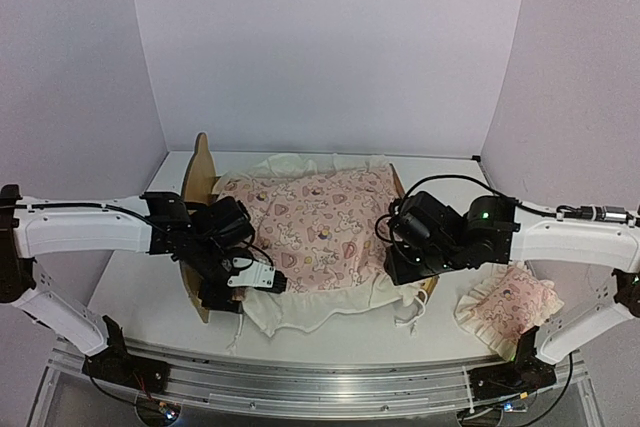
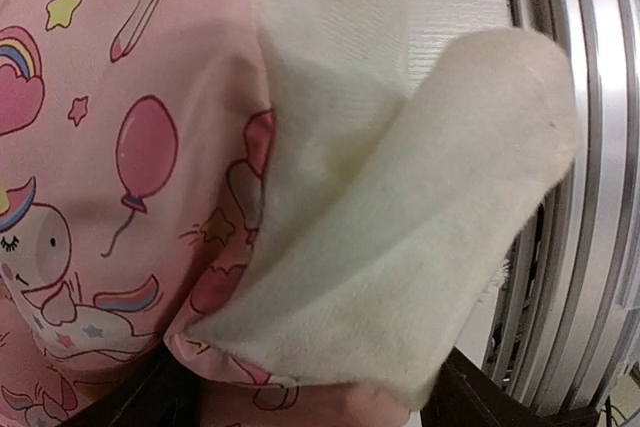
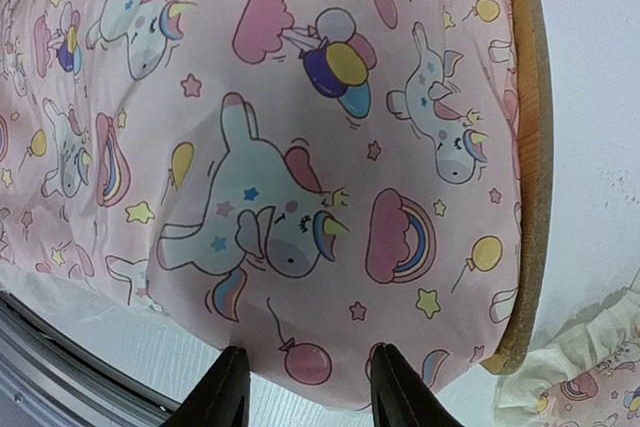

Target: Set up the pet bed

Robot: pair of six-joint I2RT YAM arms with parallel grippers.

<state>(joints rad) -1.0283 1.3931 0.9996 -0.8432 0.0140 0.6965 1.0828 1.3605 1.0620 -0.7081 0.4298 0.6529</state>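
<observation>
The pet bed stands mid-table, its plywood headboard (image 1: 203, 169) at the left. Its base is hidden under the pink unicorn-print cover (image 1: 320, 222), whose cream ruffle hangs over the near side. My left gripper (image 1: 238, 285) is at the cover's near left corner. In the left wrist view its fingers (image 2: 150, 399) stand wide apart, with the cover (image 2: 130, 167) and a folded cream ruffle (image 2: 400, 247) lying between them. My right gripper (image 1: 408, 265) is at the near right corner. Its fingers (image 3: 228, 387) are parted at a bulging edge of the cover (image 3: 290, 197) beside the plywood rail (image 3: 530, 147).
A small pink ruffled pillow (image 1: 505, 307) lies on the table at the right, beside the right arm; it also shows in the right wrist view (image 3: 590, 377). An aluminium rail (image 1: 320, 382) runs along the near edge. White walls enclose the back and sides.
</observation>
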